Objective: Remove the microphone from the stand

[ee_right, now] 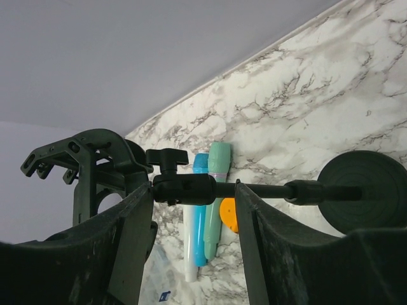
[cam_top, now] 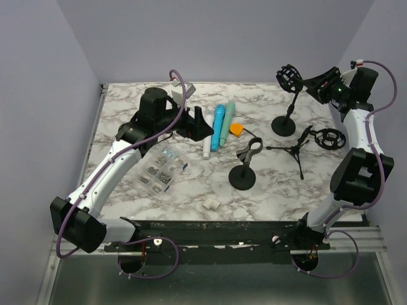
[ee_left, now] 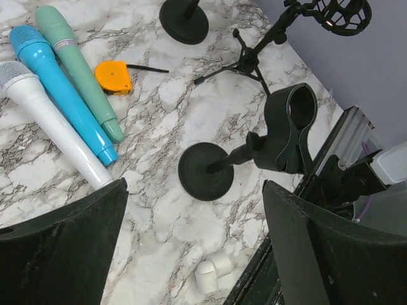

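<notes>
**Item: microphones, three.** White microphone (cam_top: 208,147), blue microphone (cam_top: 218,129) and teal microphone (cam_top: 227,116) lie side by side on the bench (cam_top: 267,194), just beside one another, heads toward the far wall. None sits in a holder. Which one the task means cannot be told.

**Item: stands, three.**
- Clip stand (cam_top: 243,171): round base, upright, near the bench centre, its clip empty.
- Shock-mount stand (cam_top: 289,79): round base, at the far right, its cage empty.
- Tripod stand (cam_top: 294,150): between the other two and to the right, its ring mount also empty.

**Item: left fingers (ee_left: 63,254).** Spread wide with nothing between them. They hang over the bench beside the tail of the white microphone, with the clip stand in their view.

**Item: right fingers (ee_right: 127,254).** Spread apart and holding nothing. They are raised at the far right, near the shock-mount stand. Its stem lies in the gap between them, and they are closing on it.

**Sundries.** An orange tape measure (cam_top: 236,129) sits just beside the teal microphone. A clear parts box (cam_top: 163,169) lies on the left of the bench, and two small white pieces (cam_top: 211,204) lie near the front edge.

**Step in hand (judged).** With every holder bare and all three microphones on the bench, the removal reads as done.

**Next move (judged).** The right fingers close on the shock-mount stand's joint. The right arm should do so without knocking the tall stand, and the left should lift without rolling the white microphone.
</notes>
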